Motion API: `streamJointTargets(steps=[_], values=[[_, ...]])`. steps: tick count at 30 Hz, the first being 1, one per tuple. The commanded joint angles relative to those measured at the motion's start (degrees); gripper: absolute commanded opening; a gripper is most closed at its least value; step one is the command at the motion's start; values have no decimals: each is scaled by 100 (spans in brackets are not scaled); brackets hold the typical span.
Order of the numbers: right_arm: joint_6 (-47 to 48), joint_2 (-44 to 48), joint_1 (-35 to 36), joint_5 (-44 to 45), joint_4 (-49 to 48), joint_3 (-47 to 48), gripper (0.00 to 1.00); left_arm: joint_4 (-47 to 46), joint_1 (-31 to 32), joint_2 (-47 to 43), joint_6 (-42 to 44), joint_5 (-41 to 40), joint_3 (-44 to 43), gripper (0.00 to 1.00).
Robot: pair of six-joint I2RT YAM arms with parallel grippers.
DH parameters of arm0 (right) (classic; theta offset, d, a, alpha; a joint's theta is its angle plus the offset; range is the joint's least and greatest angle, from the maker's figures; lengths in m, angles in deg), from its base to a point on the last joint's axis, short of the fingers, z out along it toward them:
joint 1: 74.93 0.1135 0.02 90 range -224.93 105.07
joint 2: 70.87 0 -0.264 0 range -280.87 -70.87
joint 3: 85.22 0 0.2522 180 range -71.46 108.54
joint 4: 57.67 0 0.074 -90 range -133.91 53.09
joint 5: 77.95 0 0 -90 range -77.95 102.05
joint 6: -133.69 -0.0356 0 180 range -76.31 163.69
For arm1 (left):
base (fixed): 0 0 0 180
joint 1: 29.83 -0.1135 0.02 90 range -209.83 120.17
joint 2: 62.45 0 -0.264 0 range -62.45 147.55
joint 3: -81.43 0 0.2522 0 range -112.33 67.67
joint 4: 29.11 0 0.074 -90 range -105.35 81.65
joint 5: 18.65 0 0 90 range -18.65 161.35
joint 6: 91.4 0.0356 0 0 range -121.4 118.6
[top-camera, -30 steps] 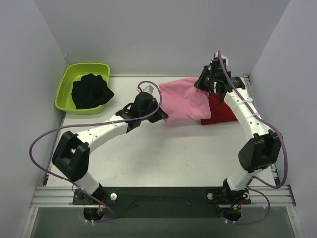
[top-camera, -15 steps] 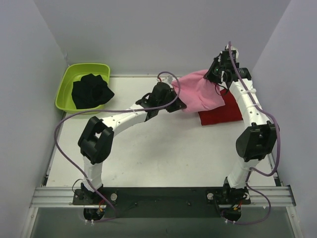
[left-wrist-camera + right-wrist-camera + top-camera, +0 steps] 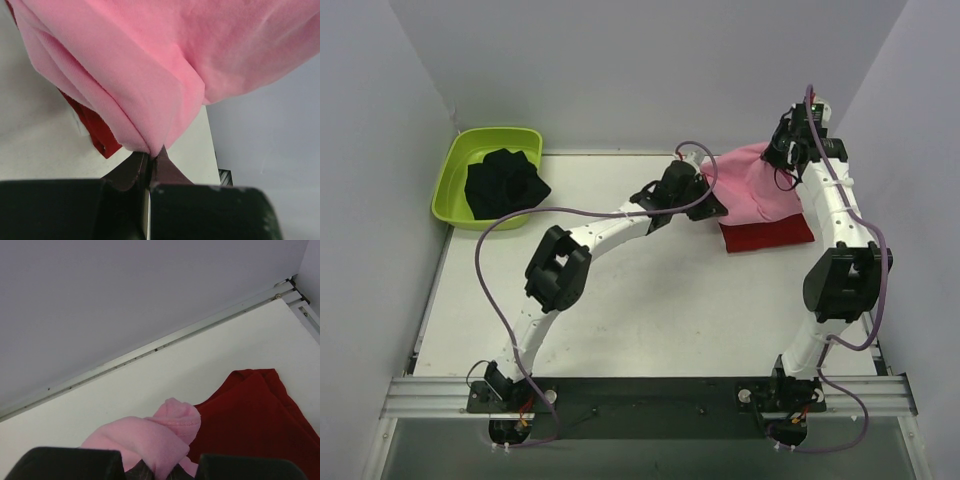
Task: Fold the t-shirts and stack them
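Observation:
The folded pink t-shirt (image 3: pixel 752 185) hangs between my two grippers above the folded deep red t-shirt (image 3: pixel 770 232), which lies on the table at the back right. My left gripper (image 3: pixel 708 203) is shut on the pink shirt's near left corner; in the left wrist view its gripper (image 3: pixel 149 154) pinches the pink cloth (image 3: pixel 150 75), with red cloth (image 3: pixel 97 131) below. My right gripper (image 3: pixel 782 158) is shut on the far right corner; in the right wrist view the pink cloth (image 3: pixel 160 437) bunches at the gripper (image 3: pixel 162 472), beside the red shirt (image 3: pixel 250 415).
A lime green tub (image 3: pixel 455 185) holding dark black cloth (image 3: pixel 503 184) stands at the back left. The back wall and the right wall stand close to the shirts. The table's right rail (image 3: pixel 280 292) runs next to the red shirt.
Both grippers have carried the pink shirt to the right, from the table's middle back to above the red shirt. The left arm has stretched out far to the right.

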Motion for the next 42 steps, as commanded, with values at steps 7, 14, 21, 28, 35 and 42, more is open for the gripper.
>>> streamJointTargets(steps=[7, 14, 21, 28, 35, 42], values=[[29, 159, -212, 23, -322, -5, 0, 43, 284, 851, 177, 344, -866, 0], [12, -52, -247, 75, -323, -93, 0, -282, 381, 1247, 28, 362, -699, 0], [3, -193, -256, 251, -410, -348, 0, -634, 416, 1310, -60, 432, -550, 0], [152, -474, -247, 445, -472, -410, 0, -1055, 407, 906, -130, 494, 47, 41], [319, -588, -291, 936, -472, -287, 0, -1556, 390, -121, -16, 476, 1260, 89], [477, -623, -265, 1499, -569, -427, 0, -2119, 275, -984, -42, 520, 2587, 91]])
